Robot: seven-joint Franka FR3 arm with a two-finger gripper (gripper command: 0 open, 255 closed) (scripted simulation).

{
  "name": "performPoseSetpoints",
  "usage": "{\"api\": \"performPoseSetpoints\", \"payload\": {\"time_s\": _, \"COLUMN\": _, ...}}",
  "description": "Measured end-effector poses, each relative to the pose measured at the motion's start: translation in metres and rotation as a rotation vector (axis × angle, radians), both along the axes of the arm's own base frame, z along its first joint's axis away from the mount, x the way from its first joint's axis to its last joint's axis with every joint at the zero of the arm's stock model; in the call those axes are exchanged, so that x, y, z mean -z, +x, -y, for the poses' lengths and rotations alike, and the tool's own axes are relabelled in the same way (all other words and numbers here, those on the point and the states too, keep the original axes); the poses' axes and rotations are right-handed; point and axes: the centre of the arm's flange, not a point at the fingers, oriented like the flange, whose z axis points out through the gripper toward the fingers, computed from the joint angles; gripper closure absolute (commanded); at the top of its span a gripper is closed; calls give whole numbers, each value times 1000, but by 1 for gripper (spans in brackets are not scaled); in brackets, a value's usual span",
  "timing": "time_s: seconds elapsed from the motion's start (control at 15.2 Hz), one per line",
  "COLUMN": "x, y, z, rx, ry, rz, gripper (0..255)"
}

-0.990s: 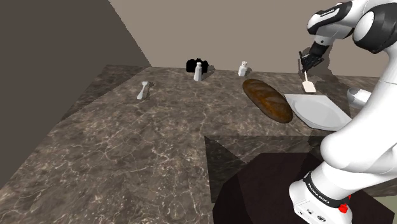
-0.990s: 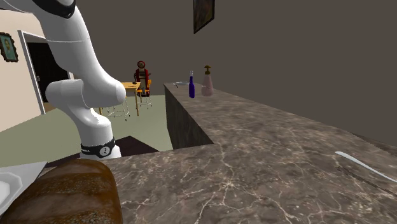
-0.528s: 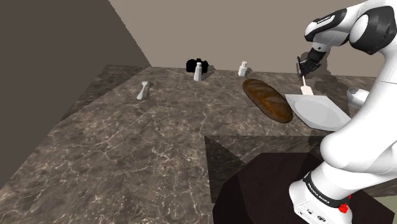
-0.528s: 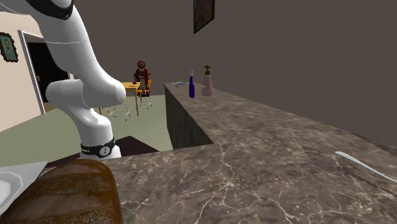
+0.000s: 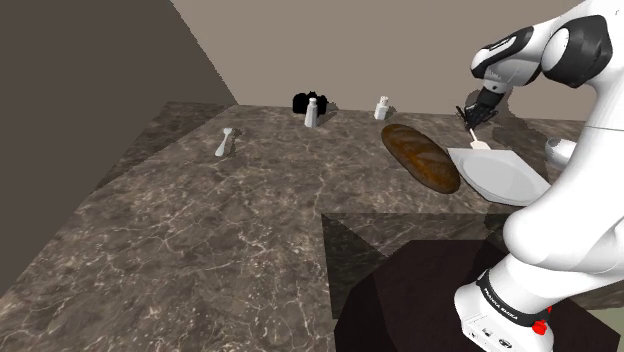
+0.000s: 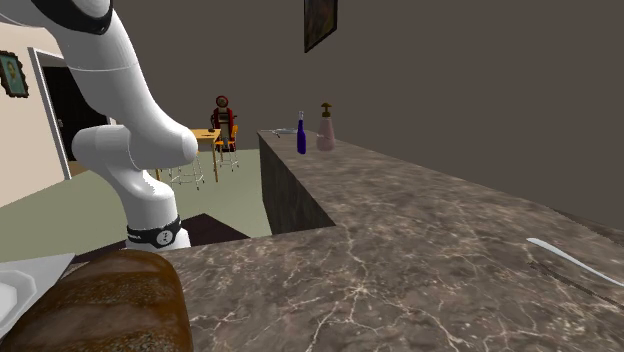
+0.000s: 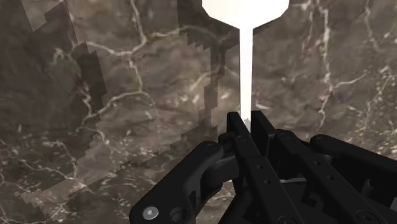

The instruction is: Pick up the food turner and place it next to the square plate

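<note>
Hand [image 5: 470, 114] shifted down-left in shoulder view | clamped on white food turner [image 7: 245, 63] handle | blade beside square plate [image 5: 505, 176]

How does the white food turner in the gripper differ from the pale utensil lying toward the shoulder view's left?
The white food turner is clasped by the black gripper, blade down; the pale utensil lies flat, untouched. The turner hangs by the grey square plate; the utensil sits far off across the dark marble counter. Both are pale.
</note>
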Motion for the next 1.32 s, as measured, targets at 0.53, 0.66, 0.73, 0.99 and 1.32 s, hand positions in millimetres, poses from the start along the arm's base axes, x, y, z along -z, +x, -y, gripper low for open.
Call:
{"api": "performPoseSetpoints", "payload": {"time_s": 0.53, "x": 9, "y": -1, "z": -1, "rx": 0, "ry": -1, "rz": 1, "gripper": 0}}
{"api": "performPoseSetpoints", "payload": {"time_s": 0.66, "x": 10, "y": -1, "z": -1, "rx": 0, "ry": -1, "rz": 0, "gripper": 0}}
{"api": "performPoseSetpoints", "payload": {"time_s": 0.73, "x": 10, "y": -1, "z": -1, "rx": 0, "ry": -1, "rz": 0, "gripper": 0}}
{"api": "performPoseSetpoints", "payload": {"time_s": 0.99, "x": 3, "y": -2, "z": -1, "rx": 0, "ry": 0, "rz": 0, "gripper": 0}}
{"api": "performPoseSetpoints", "payload": {"time_s": 1.32, "x": -37, "y": -4, "z": -2, "rx": 0, "ry": -1, "rz": 1, "gripper": 0}}
